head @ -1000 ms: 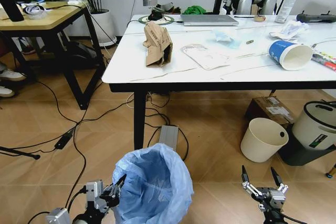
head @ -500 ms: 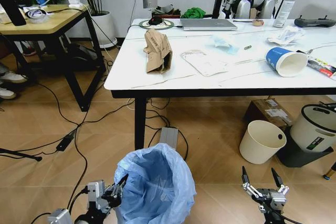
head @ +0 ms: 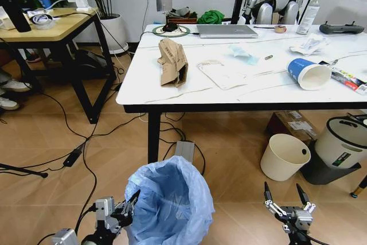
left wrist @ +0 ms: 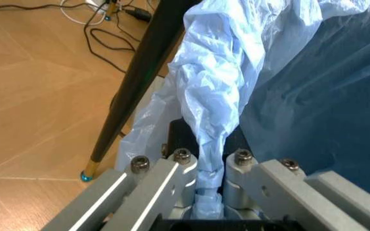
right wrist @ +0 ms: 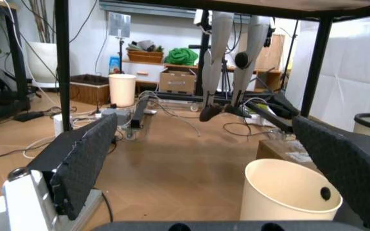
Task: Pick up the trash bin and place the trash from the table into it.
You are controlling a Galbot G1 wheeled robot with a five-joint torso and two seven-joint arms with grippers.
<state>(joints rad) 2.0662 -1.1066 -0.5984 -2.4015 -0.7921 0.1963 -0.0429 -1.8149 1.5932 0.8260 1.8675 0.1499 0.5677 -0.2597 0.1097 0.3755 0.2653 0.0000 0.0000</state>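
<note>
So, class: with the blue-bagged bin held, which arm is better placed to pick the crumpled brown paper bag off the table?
Probably the right. The left gripper is shut on the round, blue-bagged trash bin; the right gripper hangs open and free, low before the white marble-look table bearing the crumpled brown paper bag.

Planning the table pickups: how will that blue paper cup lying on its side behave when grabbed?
The blue paper cup lies on its side on the table, so a nudge would probably roll it in a curve. It looks empty, so likely light. Thin paper walls may crush under a firm squeeze.
</note>
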